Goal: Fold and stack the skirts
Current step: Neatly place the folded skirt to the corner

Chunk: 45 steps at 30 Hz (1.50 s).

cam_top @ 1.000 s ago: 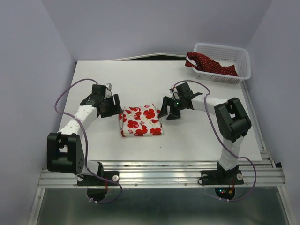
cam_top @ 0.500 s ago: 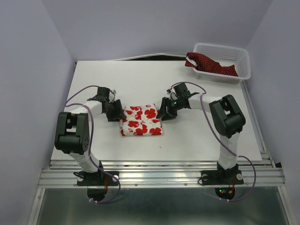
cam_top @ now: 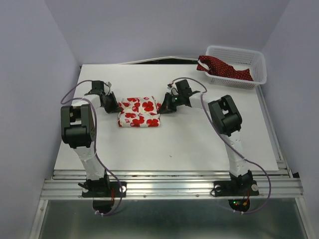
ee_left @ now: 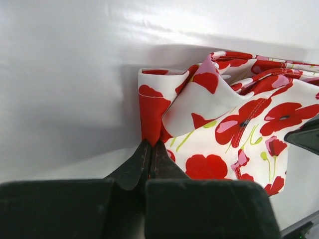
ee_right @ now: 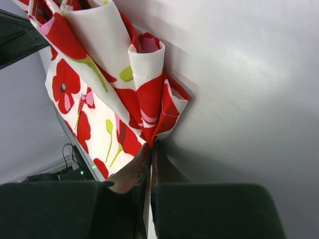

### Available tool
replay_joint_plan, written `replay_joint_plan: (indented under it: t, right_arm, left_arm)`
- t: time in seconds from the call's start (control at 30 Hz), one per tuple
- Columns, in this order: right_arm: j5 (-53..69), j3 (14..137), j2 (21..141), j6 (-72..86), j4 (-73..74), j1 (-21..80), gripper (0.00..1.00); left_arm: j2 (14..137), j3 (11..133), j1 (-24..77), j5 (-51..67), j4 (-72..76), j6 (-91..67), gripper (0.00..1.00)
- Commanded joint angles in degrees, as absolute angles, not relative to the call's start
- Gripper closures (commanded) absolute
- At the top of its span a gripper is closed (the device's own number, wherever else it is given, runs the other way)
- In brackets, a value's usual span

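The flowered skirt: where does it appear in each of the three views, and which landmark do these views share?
Top external: the flowered skirt is left of centre, held between the left gripper and the right gripper.
Left wrist: the flowered skirt fills centre to right, one corner pinched at bottom centre.
Right wrist: the flowered skirt runs from upper left to centre, one corner pinched at bottom centre.
Shared landmark: the white table behind it.

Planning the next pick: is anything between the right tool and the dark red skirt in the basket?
Nothing visible on the table between them. The dark red skirt drapes over the basket's rim; the right tool is shut on the floral skirt.
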<state>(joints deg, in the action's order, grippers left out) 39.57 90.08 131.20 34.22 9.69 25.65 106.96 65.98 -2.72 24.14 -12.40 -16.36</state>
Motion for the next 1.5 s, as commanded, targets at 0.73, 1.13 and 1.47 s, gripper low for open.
replay_joint_plan:
  t: [0.73,1.13,1.47]
  right_arm:
    - [26.82,100.21,118.84,23.3,11.51,20.21,0.0]
    - [18.99,91.85,109.86,18.46,14.68,17.31,0.0]
    - [19.86,94.39,113.99,19.51,15.29,16.26,0.0]
  left_arm:
    - [71.46,59.87,13.79,-7.2,-18.89,-16.77,0.01]
    - [82.95,54.58,21.44,-7.56,-18.64,-22.68,0.01]
    - [99.92,65.37,23.38,-8.61,-18.54,-26.81,0.02]
